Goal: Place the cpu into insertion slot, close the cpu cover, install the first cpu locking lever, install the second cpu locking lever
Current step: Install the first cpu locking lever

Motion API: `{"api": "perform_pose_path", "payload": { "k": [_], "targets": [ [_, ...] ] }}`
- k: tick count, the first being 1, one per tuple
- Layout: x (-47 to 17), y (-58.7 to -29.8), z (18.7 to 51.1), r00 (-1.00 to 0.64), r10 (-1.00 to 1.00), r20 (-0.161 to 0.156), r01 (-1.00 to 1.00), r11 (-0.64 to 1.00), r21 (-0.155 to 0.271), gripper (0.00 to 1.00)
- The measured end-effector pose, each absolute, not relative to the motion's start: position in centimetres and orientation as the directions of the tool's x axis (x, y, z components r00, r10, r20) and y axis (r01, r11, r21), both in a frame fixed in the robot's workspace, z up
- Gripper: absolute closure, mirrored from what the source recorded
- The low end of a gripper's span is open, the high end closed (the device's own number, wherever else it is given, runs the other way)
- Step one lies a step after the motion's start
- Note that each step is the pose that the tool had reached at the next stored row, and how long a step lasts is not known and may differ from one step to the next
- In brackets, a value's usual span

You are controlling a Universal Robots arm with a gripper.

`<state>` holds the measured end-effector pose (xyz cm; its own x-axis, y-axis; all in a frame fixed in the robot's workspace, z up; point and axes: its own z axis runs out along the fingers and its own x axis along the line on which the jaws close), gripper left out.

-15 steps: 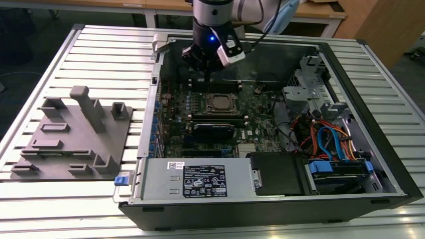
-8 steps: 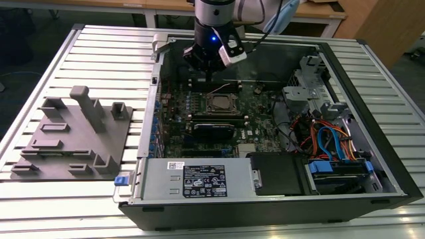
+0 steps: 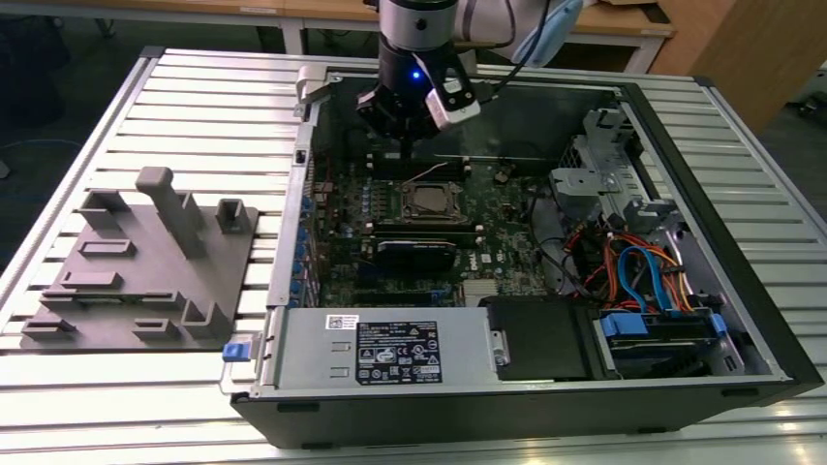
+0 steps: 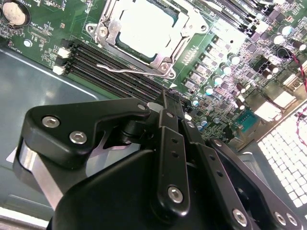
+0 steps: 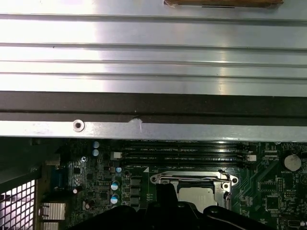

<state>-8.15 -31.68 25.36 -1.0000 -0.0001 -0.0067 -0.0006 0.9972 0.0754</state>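
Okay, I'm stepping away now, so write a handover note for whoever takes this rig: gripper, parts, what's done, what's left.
Gripper: shut, holding nothing, hanging over the motherboard just beside the insertion slot.
Cpu: seated in the slot, with the cpu cover down around it.
Done: cpu placed, cover apparently closed.
Left: the locking lever nearest the gripper looks unhooked. I can't tell whether the other lever is hooked.

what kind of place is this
Probably a robotics lab or assembly test bench: an open computer case sits on a slatted metal table, a grey fixture plate lies beside it, and the arm's gripper hangs over the motherboard.
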Motion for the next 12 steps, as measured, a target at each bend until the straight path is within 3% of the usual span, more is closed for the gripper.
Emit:
{"api": "perform_pose_path", "payload": {
  "k": [12],
  "targets": [
    [-7.19, -32.12, 24.81, -1.0, 0.02, -0.006, 0.019, 0.996, 0.091, 0.9]
  ]
}}
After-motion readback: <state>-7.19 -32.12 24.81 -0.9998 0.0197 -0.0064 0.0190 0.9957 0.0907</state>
